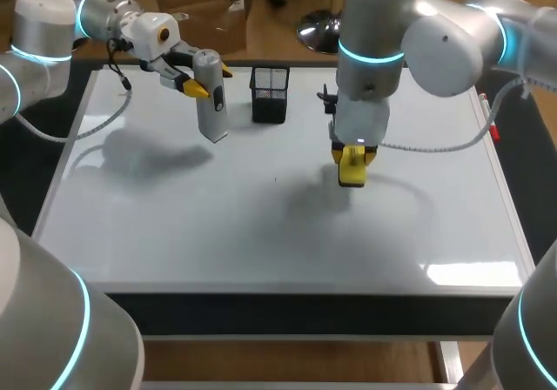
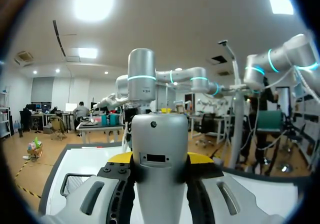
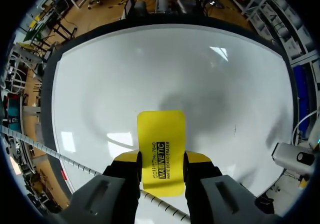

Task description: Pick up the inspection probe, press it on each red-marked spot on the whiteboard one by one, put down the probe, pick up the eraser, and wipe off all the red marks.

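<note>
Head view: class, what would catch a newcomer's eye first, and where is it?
The yellow eraser, clamped in the right gripper over the middle of the whiteboard. Next, the grey probe, held in the left gripper left of centre, beside a black mesh basket.

Yellow eraser (image 3: pixel 161 134), grey probe (image 1: pixel 211 111)

I count one probe (image 1: pixel 210 98), one eraser (image 1: pixel 352 168) and one black mesh cup (image 1: pixel 270 94) at the far side. They are all over one whiteboard (image 1: pixel 261 233). I have two grippers: my left gripper (image 2: pixel 159 158) and my right gripper (image 3: pixel 161 158).
</note>
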You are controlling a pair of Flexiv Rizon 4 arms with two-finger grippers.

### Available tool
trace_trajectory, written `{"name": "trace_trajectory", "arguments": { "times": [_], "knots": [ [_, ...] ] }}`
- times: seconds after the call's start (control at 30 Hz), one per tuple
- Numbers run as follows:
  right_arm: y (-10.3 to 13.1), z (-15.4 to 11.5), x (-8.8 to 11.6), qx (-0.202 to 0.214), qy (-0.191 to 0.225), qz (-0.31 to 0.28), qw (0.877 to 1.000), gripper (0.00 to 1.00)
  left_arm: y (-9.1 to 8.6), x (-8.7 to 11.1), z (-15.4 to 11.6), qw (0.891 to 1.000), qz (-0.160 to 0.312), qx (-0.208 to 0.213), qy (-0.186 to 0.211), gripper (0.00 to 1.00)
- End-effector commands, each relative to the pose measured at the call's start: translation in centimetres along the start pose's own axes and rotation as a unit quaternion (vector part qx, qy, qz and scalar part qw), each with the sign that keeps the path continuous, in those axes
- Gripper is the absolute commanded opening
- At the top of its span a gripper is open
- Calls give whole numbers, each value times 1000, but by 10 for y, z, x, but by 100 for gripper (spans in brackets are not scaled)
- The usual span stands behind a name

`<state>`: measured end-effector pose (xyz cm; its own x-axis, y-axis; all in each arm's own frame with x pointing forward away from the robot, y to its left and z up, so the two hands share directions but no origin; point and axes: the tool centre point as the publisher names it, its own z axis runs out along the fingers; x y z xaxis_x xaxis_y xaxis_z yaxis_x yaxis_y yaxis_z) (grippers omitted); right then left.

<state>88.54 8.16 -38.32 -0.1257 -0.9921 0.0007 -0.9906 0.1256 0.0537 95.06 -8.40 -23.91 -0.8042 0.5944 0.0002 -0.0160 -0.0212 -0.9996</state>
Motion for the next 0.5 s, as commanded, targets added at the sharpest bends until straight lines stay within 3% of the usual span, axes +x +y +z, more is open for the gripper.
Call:
{"name": "trace_trajectory", "arguments": {
  "times": [0.03,0.5],
  "knots": [
    [-34,3,-3,-14,0,-5,1000,0,-1,-1,-1,1000,-1,-1,2,0],
    [-115,4,-18,-27,-2,-20,999,0,-1,-1,-1,1000,-1,-1,2,0]
  ]
}}
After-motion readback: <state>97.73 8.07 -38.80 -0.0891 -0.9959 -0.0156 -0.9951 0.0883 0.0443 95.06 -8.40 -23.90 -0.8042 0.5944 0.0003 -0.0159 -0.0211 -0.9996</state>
